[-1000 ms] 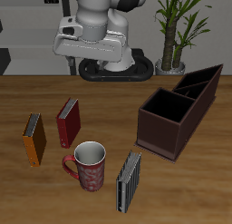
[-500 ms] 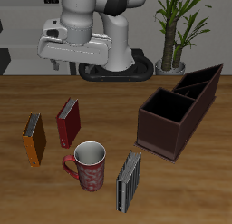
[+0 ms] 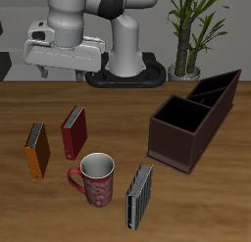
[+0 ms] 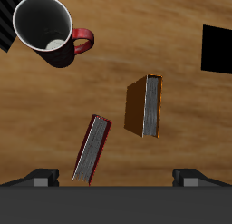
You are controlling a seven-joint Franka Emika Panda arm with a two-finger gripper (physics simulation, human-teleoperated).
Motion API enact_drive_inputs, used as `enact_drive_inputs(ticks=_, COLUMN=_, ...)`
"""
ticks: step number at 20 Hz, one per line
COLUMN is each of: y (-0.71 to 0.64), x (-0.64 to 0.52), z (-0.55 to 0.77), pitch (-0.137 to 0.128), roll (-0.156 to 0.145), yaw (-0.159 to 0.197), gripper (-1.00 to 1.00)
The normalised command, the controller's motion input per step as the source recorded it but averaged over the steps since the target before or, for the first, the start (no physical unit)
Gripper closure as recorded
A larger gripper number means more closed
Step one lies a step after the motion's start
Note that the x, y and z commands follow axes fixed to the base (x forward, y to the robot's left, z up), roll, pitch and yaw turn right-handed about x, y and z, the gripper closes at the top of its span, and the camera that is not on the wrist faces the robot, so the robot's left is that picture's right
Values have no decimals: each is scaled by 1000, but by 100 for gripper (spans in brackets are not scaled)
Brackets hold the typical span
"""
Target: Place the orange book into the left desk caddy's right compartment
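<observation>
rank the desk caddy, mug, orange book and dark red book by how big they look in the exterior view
1. desk caddy, clearly largest
2. mug
3. orange book and dark red book: these look about alike, so no ranking between them. The mug sits nearer the camera, which may inflate it.

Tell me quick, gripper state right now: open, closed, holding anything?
Gripper: open and empty, fingers spread wide, up in the air between the orange and dark red books, nearer the dark red one, touching nothing.

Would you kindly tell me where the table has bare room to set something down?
Bare wood lies between the dark red book and the left desk caddy, and behind both books. It is crowded around the mug, between the orange book and the grey striped book.
</observation>
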Motion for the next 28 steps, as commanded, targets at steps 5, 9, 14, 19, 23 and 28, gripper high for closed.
enact_drive_inputs(ticks=5, y=-216, x=109, z=42, pitch=-20, roll=-9, yaw=5, gripper=-100)
enact_drive_inputs(ticks=9, y=-155, x=105, z=-7, pitch=-15, roll=9, yaw=3, gripper=-100)
enact_drive_inputs(ticks=14, y=-117, x=183, z=39, pitch=-23, roll=20, yaw=8, gripper=-100)
enact_drive_inputs(ticks=19, y=-3, x=140, z=16, pitch=-6, roll=0, yaw=11, gripper=-100)
enact_drive_inputs(ticks=23, y=-118, x=225, z=52, pitch=-9, roll=10, yaw=4, gripper=-100)
enact_drive_inputs(ticks=28, y=-202, x=119, z=-28, pitch=-17, roll=-22, yaw=-11, gripper=-100)
